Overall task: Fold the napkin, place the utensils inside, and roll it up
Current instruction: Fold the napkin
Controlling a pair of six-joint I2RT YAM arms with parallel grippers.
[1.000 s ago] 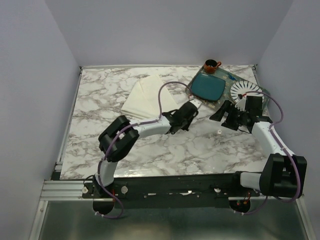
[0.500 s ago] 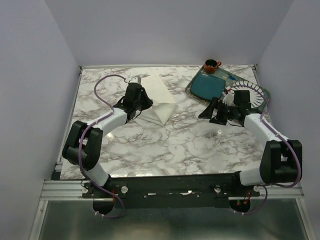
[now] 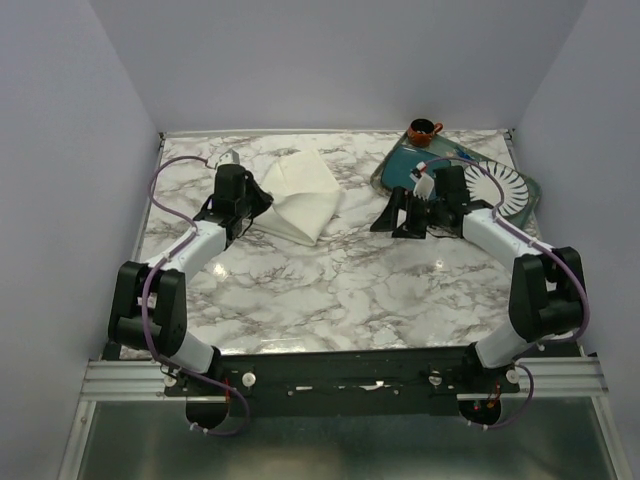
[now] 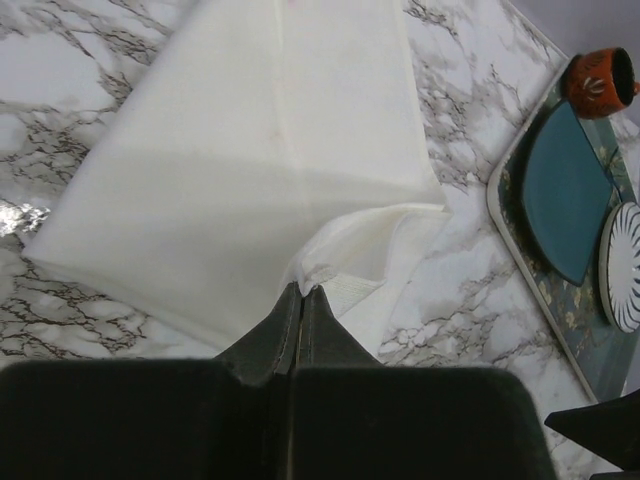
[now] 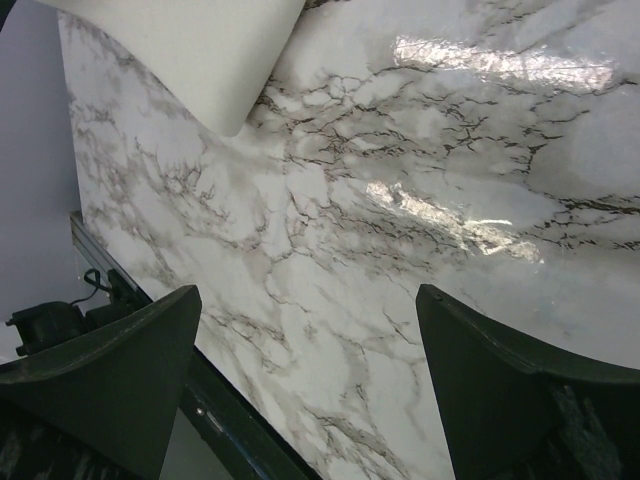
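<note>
napkin (image 4: 250, 170): partly folded, toward the back of the table (image 3: 330, 290), just left of centre.
left gripper (image 4: 301, 292): closed, pinching its near edge; the cloth spreads straight ahead.
right gripper (image 5: 308, 300): wide open, empty, well apart from the napkin.
nearer arm: left.

Lighting: bright, even, from overhead — shadows soft and faint. Glare: white patches on marble tabletop (image 5: 330, 300) at 1 and 3 o'clock, right wrist view; small glint at 9 o'clock, left wrist view. Detail: napkin (image 4: 250, 180) nearly washed out; left gripper (image 4: 300, 292) blurred, 6 o'clock.
</note>
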